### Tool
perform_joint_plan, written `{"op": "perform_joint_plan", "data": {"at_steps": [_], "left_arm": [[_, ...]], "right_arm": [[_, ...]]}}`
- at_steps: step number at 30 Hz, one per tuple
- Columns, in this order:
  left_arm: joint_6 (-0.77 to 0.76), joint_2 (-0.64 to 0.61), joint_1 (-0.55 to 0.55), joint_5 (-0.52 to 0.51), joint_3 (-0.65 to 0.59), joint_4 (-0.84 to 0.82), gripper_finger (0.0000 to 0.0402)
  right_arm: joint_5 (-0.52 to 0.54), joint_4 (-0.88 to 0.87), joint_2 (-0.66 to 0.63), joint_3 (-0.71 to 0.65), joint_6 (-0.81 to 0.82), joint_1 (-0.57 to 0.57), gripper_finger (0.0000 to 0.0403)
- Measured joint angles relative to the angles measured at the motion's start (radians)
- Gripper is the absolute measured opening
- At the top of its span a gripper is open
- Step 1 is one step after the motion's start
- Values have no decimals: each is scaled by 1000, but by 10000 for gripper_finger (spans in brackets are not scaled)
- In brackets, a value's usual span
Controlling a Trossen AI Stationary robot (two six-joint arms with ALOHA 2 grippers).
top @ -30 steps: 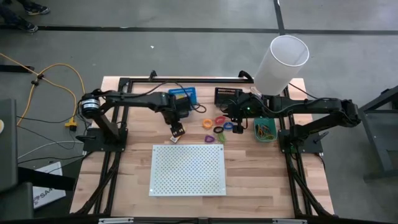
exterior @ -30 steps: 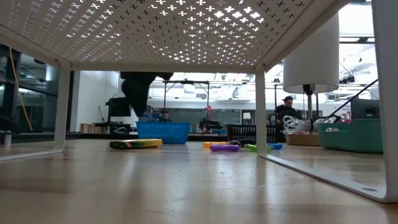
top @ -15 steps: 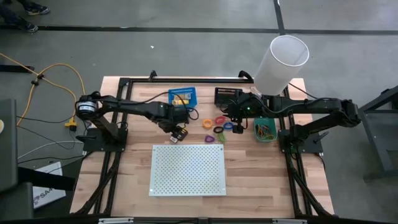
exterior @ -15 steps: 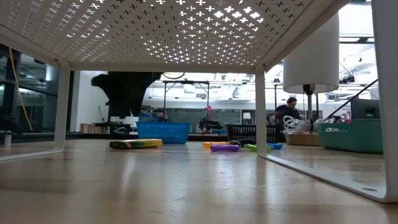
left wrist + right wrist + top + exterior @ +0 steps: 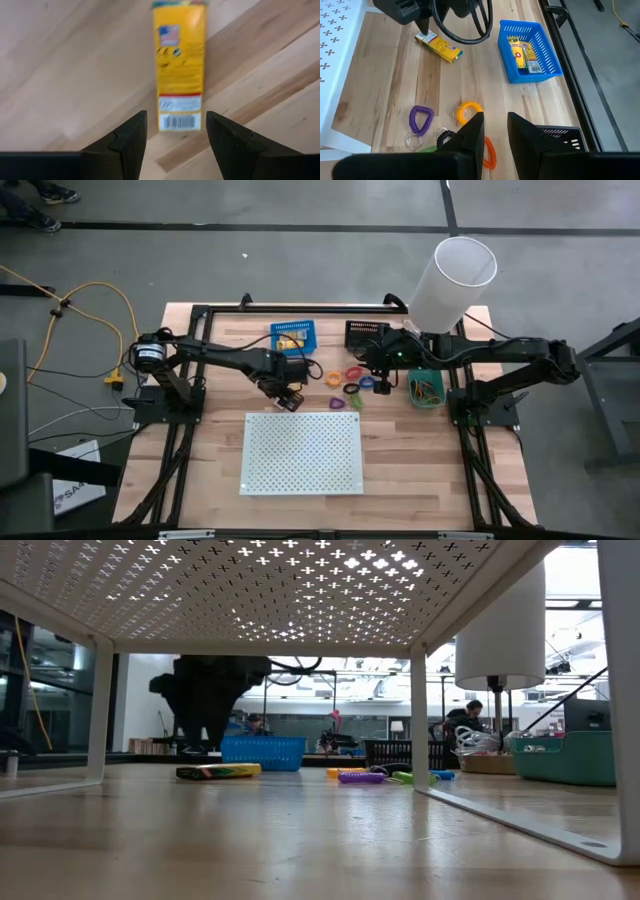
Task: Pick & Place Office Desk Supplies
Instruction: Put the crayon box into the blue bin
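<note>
A yellow packet (image 5: pixel 179 60) lies flat on the wooden table, a little far of the white board. My left gripper (image 5: pixel 176 120) hangs open above it, pointing down, one finger on each side of the packet's barcode end and touching nothing. The low view shows the left gripper (image 5: pixel 200 740) still above the packet (image 5: pixel 218 771). Orange (image 5: pixel 468 111) and purple (image 5: pixel 420 119) plastic loops lie to the right of it. My right gripper (image 5: pixel 495 132) waits open over the loops, with nothing between its fingers.
A blue bin (image 5: pixel 292 336) at the far side holds more yellow packets. A black bin (image 5: pixel 366 334) stands right of it, and a green bin (image 5: pixel 425 388) with rubber bands is at the right. The white perforated board (image 5: pixel 302 452) stands at the near centre. A white lamp shade (image 5: pixel 452 280) rises over the far right.
My left gripper has sunk toward the yellow packet, shifted a little toward the table's near edge, and rolled at the wrist. The packet has stayed where it was.
</note>
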Motion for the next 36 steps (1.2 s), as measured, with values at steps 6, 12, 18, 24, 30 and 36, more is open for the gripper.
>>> {"op": "perform_joint_plan", "data": {"at_steps": [6, 12, 18, 24, 30, 36], "left_arm": [[35, 0, 0, -34, 0, 29, 196], [52, 0, -10, -52, 0, 40, 196], [56, 0, -12, -52, 0, 48, 196], [56, 0, -12, -31, 0, 56, 207], [54, 0, -18, -32, 0, 59, 254], [46, 7, -18, -32, 0, 59, 277]], "right_arm": [[0, 3, 0, 0, 0, 0, 74], [0, 3, 0, 0, 0, 0, 74], [0, 3, 0, 0, 0, 0, 74], [0, 3, 0, 0, 0, 0, 74], [0, 3, 0, 0, 0, 0, 74], [0, 3, 0, 0, 0, 0, 74]]}}
